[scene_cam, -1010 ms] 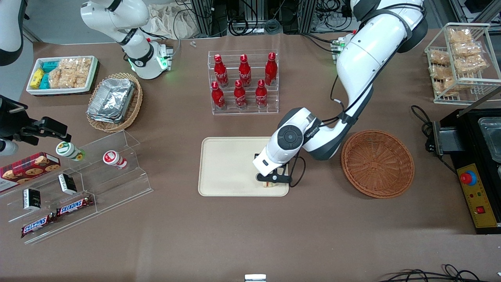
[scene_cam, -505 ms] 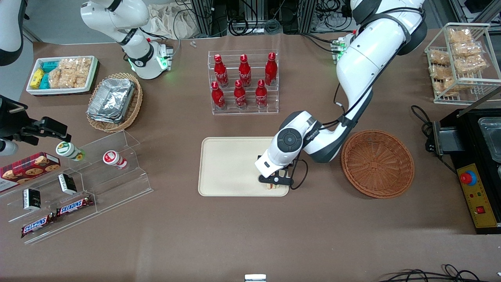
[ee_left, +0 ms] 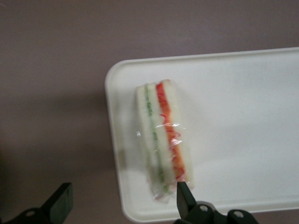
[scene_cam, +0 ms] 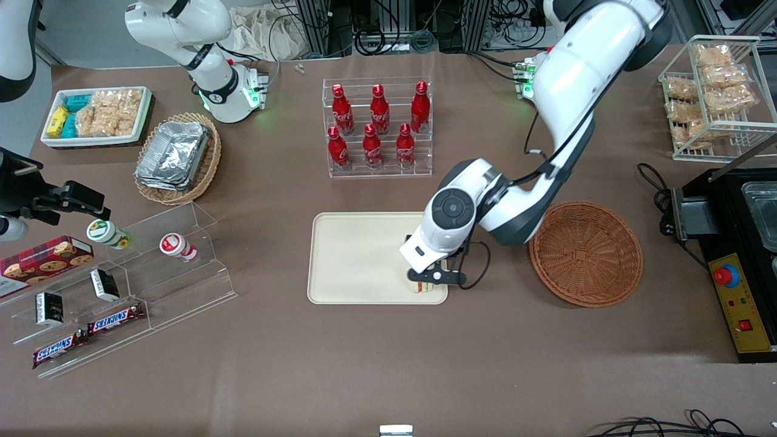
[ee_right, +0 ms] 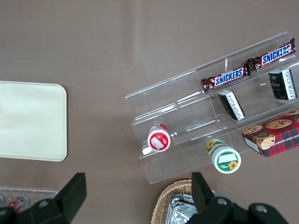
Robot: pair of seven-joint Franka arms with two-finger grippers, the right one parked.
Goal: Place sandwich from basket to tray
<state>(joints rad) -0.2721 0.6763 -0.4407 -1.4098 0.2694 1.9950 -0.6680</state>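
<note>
My gripper (ee_left: 119, 205) hangs open above the sandwich (ee_left: 163, 140), which lies on the tray (ee_left: 243, 116); the basket (scene_cam: 586, 254) is emptied, so I judge only retreat remains.

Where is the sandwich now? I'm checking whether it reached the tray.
The sandwich lies on the tray, in the corner nearest the front camera and the basket, directly under the open tool.

Your working arm wears glossy white shells with dark grey bands at the joints and a round grey cap with a centre ring on the wrist housing. A thin black cable loops from forearm to wrist. Its pincer (scene_cam: 432, 280), above the tray's corner, has black fingers (ee_left: 60, 201), spread wide, with small screw heads at the base.
</note>
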